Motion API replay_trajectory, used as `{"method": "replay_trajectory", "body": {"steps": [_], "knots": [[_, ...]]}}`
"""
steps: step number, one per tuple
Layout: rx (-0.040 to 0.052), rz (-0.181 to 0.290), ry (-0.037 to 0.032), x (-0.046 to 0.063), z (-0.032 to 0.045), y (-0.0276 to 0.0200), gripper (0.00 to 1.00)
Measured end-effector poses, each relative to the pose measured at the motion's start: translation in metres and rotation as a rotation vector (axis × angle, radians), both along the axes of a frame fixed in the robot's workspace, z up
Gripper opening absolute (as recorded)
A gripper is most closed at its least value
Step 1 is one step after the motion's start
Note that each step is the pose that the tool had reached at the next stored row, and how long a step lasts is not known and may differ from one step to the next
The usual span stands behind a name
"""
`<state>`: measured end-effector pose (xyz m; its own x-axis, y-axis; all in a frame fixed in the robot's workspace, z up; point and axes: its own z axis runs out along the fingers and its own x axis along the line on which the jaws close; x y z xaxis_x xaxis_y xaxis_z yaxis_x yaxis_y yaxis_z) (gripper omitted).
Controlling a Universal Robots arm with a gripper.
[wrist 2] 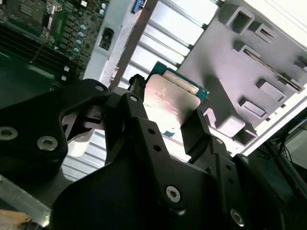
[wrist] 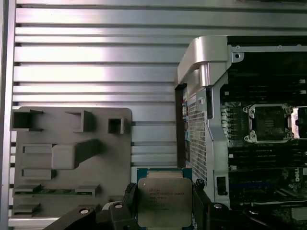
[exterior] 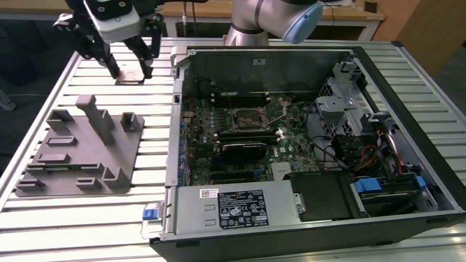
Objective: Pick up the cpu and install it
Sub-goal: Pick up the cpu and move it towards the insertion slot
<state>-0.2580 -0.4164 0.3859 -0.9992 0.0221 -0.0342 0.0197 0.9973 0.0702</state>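
First wrist view: silver-topped, green-edged cpu [wrist: 164, 201]

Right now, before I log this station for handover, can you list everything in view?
cpu: one, silver top with green edge, held over the table beyond the tray
tray: one, grey, on the table at the exterior view's left of the case
computer case: one, black, open, on the table
motherboard: one, green, inside the case
socket: one, black-framed, on the motherboard
power supply: one, silver, in the case's near end
table: one, silver slats
arm: one, grey with a blue cap
gripper: one, black, shut on the cpu
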Motion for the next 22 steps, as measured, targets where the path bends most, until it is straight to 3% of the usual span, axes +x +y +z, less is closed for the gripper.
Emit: {"method": "replay_trajectory", "body": {"steps": [22], "knots": [[0.0,0.0,0.0008,0.089,0.0,0.0018,0.55]]}}
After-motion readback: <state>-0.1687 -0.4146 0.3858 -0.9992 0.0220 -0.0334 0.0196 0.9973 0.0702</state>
